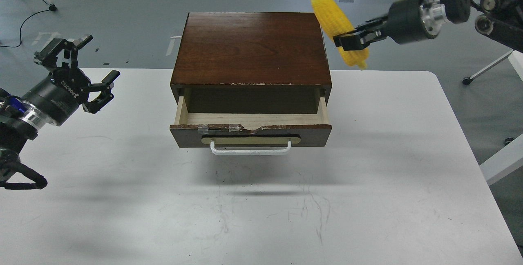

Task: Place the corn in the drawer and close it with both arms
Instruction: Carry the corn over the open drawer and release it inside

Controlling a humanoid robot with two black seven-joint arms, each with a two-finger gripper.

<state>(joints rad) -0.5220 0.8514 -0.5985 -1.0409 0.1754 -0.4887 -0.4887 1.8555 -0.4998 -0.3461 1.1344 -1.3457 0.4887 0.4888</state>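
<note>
Yellow and easy to spot, the corn hangs in the air beside the cabinet's right rear corner, well above the white surface. Your right gripper has it pinched across the lower half of the cob, fingers clenched on it from the side, so the cob stands steeply, leaning a little, with its tapered tip up and away from you and its blunt end pointing down. That side grip looks chosen to keep the cob's length free, so you can swing it over and lay it flat.

Look at the drawer next: it is pulled out toward you, its pale wood floor bare, the chipped and taped top edge of the front facing up and the white handle hanging clear. The opening is wide but shallow front to back, so I judge the corn should go in lengthwise along the drawer's width. At present the corn is up and to the right of that opening, not over it.

Your left gripper hovers over the surface, well apart from the cabinet's left side, with its fingers spread wide and nothing between them. It touches nothing. Its waiting place probably suits the closing push on the drawer front once the corn is dropped in.
</note>
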